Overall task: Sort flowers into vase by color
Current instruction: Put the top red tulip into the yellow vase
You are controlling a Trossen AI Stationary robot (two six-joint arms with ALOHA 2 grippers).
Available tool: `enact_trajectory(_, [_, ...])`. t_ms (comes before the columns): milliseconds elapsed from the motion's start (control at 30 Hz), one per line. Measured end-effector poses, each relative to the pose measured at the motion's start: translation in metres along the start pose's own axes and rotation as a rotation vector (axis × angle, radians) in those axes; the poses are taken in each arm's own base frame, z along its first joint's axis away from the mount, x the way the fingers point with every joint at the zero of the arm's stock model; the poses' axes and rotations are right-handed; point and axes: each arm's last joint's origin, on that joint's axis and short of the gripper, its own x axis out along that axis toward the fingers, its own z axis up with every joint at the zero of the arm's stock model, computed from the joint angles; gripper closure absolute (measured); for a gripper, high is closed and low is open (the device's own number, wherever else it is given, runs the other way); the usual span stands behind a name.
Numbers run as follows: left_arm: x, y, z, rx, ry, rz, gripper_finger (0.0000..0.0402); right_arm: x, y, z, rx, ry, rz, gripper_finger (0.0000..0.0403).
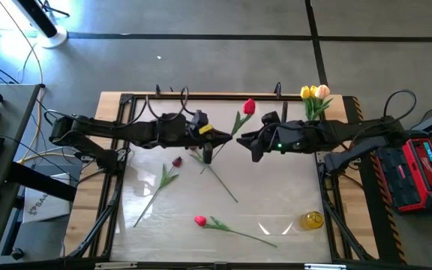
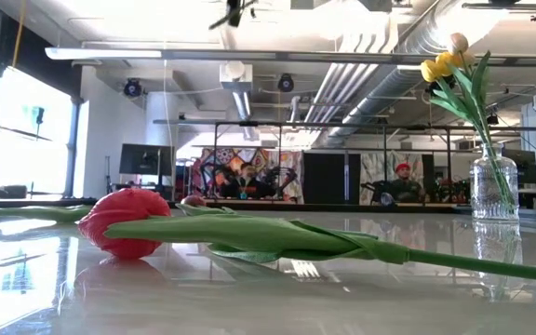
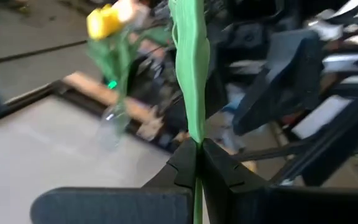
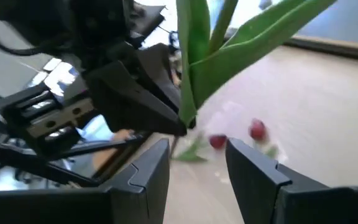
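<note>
Two grippers are meeting above mid-table: the left gripper [image 3: 197, 163] is pinching the stem of a red tulip [image 1: 248, 106] held aloft, the right gripper [image 4: 197, 165] is gaping beside that stem, gripping nothing.

left arm: reaches in from 9 o'clock toward the middle of the table
left gripper [image 3: 197, 163]: fingers pressed tight together on a green stem [image 3: 190, 74]
right arm: reaches in from 3 o'clock, high and flat
right gripper [image 4: 197, 163]: fingers spread apart, nothing between them, tips facing the left gripper, close by
</note>
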Motion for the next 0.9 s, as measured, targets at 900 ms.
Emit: enact_trajectory(900, [0.0,-0.008,0.008,0.051,-0.046,-0.178,0.0383,-0.001,0.013,0.01,-0.15,-0.081,0.157,0.0389])
